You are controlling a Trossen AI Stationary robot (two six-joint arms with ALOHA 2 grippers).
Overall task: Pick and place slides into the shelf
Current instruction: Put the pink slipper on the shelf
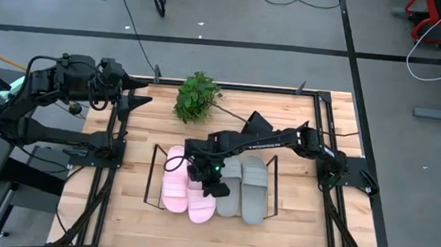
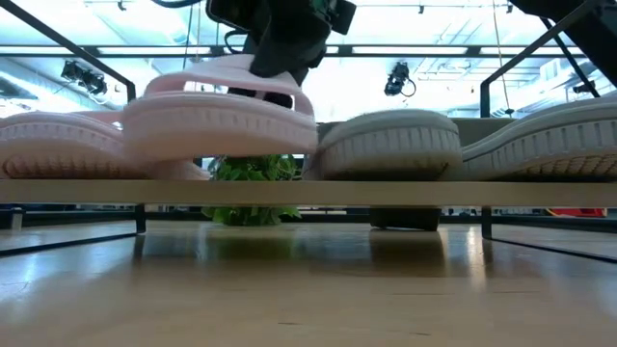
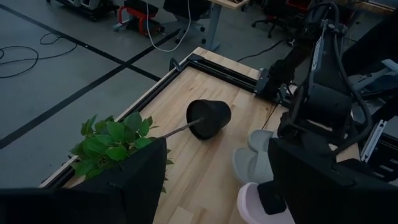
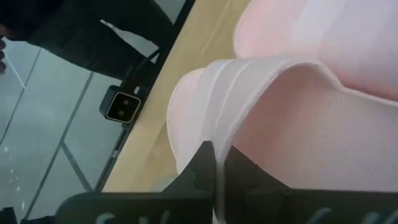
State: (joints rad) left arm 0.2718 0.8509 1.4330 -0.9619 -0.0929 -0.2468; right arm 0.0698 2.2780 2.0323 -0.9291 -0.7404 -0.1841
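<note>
Four slides lie side by side in the black wire shelf (image 1: 274, 169): two light pink (image 1: 173, 184) (image 1: 201, 205) and two grey-green (image 1: 228, 195) (image 1: 254, 191). My right gripper (image 1: 205, 174) reaches in from the table's right and is shut on the second pink slide (image 2: 217, 120), which sits higher than its neighbours in the low view. My left gripper (image 1: 140, 101) waits open near the table's far left corner, touching nothing. The first pink slide (image 2: 58, 145) and both grey-green ones (image 2: 390, 145) (image 2: 554, 135) rest sole-down on the shelf. My right gripper (image 4: 219, 171) pinches the edge of the pink slide's wide strap (image 4: 219, 134) between its two fingers (image 4: 199, 169), coming from above and pointing down. The slide (image 2: 217, 120) is tilted, raised a little above the shelf's front rail and leaning toward the first pink slide.
A green plant (image 1: 196, 98) lies tipped over on the far side of the table, its black pot (image 3: 209, 118) on its side. Black rails (image 1: 324, 132) border the table. Bare wood (image 2: 308, 280) lies in front of the shelf.
</note>
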